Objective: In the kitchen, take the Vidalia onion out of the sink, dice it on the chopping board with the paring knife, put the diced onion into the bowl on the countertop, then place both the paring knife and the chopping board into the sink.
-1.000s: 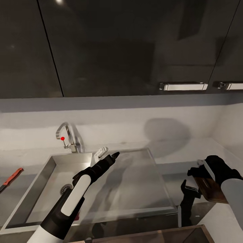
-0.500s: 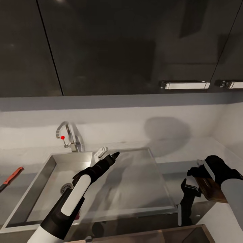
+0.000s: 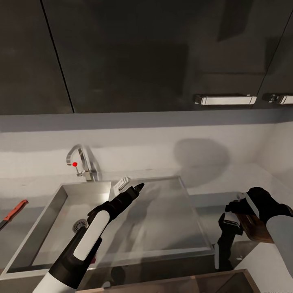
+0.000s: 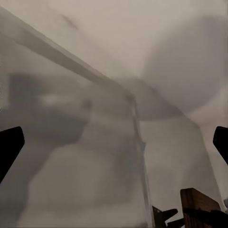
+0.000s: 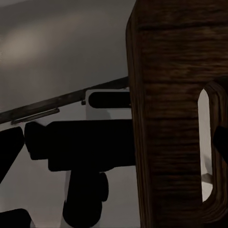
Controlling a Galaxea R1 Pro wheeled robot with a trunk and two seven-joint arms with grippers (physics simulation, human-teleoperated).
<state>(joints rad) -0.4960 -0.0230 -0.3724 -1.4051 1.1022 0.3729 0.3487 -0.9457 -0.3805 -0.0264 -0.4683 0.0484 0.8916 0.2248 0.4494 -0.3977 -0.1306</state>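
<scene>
Presently, step in hand: the closing part of the task, by my reading; the chopping board [image 3: 253, 226] is not yet gripped, while the paring knife [image 3: 12, 215] is lying on the counter [image 3: 211, 201] beyond the sink's left rim.
Right hand [image 3: 236, 209]: open at the chopping board, not yet grasping it, just past the sink's right rim; in the right wrist view the board [image 5: 168, 118] is standing close before the camera with its handle slot showing.
Left hand [image 3: 129, 188]: hanging above the sink's middle, released, its fingers [image 4: 10, 147] showing well apart in the left wrist view, holding nothing.
Sink: the basin is looking bare apart from the drain [image 3: 79, 225], with the tap [image 3: 81, 162] at its back left corner.
Onion and bowl: I am not finding either one.
Next move, as I judge it: the right arm needs to grip the board, swing it leftward over the sink's right rim, lower it into the basin clear of the left arm, then let go; the knife is waiting after that.
</scene>
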